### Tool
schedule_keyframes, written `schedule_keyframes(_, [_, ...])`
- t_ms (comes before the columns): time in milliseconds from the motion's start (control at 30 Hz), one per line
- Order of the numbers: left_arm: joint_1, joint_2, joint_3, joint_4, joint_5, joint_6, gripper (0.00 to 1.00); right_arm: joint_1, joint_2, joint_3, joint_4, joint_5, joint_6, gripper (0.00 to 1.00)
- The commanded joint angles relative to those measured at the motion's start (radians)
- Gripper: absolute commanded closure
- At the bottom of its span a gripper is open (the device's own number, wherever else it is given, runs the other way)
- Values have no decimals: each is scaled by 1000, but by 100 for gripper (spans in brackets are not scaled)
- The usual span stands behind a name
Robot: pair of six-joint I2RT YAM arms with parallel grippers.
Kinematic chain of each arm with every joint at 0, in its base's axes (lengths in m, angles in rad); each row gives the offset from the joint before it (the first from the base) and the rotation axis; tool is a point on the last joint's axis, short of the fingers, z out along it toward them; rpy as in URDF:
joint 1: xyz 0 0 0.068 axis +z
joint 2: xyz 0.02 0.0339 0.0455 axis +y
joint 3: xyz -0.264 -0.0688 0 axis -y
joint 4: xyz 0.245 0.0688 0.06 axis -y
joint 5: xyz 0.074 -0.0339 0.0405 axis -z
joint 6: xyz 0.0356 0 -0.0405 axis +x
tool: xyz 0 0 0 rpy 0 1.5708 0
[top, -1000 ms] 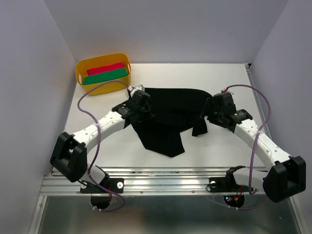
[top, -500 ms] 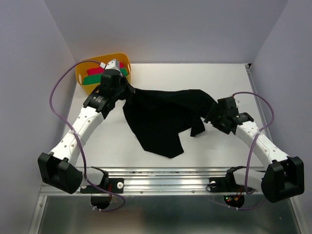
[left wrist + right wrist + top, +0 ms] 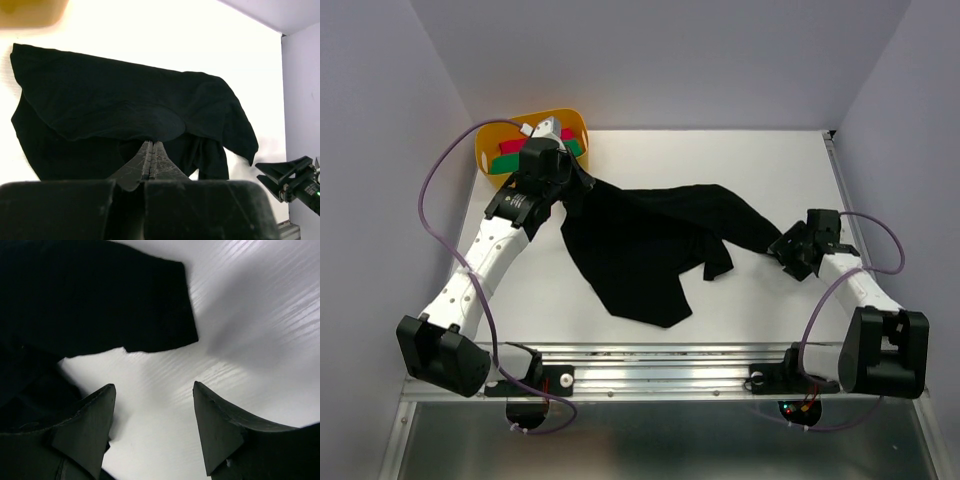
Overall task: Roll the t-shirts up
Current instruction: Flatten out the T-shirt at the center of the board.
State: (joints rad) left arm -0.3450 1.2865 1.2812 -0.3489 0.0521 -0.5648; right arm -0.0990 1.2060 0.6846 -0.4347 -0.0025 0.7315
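The black t-shirt [image 3: 650, 240] lies crumpled and stretched across the middle of the white table. My left gripper [image 3: 565, 172] is shut on the shirt's far left edge and holds it lifted, right in front of the yellow tub. In the left wrist view the closed gripper [image 3: 152, 142] pinches the cloth and the shirt [image 3: 125, 95] spreads out below it. My right gripper [image 3: 788, 248] is open and empty, just right of the shirt's right sleeve. In the right wrist view my gripper [image 3: 154, 385] hovers over bare table, with the sleeve [image 3: 100, 305] lying ahead of it.
The yellow tub [image 3: 488, 137] stands at the far left corner, holding red and green folded items [image 3: 510, 152], partly hidden by my left wrist. Grey walls enclose the table on three sides. A metal rail [image 3: 650, 365] runs along the near edge.
My left gripper lifted the shirt's left edge up toward the tub. My right gripper moved down and to the right and began to close; the sleeve now lies on the table.
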Motion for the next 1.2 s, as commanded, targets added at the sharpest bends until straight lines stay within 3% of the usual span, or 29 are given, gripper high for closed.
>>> schedule_keyframes(0, [4, -7, 49, 30, 15, 26, 100, -24, 53, -17, 192, -131, 34, 31])
schedule_keyframes(267, [5, 10, 58, 40, 31, 22, 100, -24, 194, -11, 329, -133, 66, 39])
schedule_keyframes(333, [5, 14, 58, 42, 34, 22, 100, -24, 225, -4, 378, -111, 62, 52])
schedule_keyframes(367, [5, 16, 56, 42, 34, 22, 100, -24, 239, 12, 379, -78, 52, 70])
schedule_keyframes(400, [5, 19, 58, 42, 34, 22, 100, -24, 257, 30, 378, -67, 52, 70])
schedule_keyframes(433, [5, 25, 59, 41, 34, 25, 100, -24, 288, 77, 372, -60, 42, 88])
schedule_keyframes(500, [9, 34, 72, 37, 32, 31, 100, -24, 305, 133, 355, -45, 29, 99])
schedule_keyframes(633, [46, 85, 138, 45, 73, 32, 100, -24, 322, 307, 335, -25, 9, 99])
schedule_keyframes(900, [124, 299, 641, -32, 156, 69, 100, -67, 435, 919, 225, -71, 5, 99])
schedule_keyframes(1000, [175, 373, 821, -56, 206, 57, 100, -100, 423, 1016, 215, -108, 20, 99])
schedule_keyframes(1167, [234, 406, 960, -52, 261, 45, 100, -159, 331, 1070, 206, -146, 22, 99])
